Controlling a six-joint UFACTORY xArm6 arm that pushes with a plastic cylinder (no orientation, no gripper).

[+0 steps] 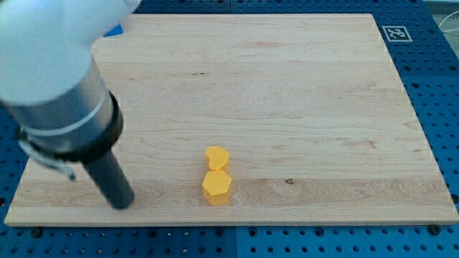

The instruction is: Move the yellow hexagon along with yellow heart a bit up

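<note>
A yellow hexagon [216,185] lies on the wooden board [287,86] near the view's bottom, a little left of centre. A yellow heart [216,157] sits just above it, touching or nearly touching. My tip [122,203] is at the end of the dark rod at the view's lower left. It stands well to the left of the hexagon, at about the same height, apart from both blocks.
The arm's large white and grey body [50,72] fills the view's upper left and hides that corner of the board. A black-and-white marker tag [394,33] sits at the board's upper right corner. Blue pegboard [437,107] surrounds the board.
</note>
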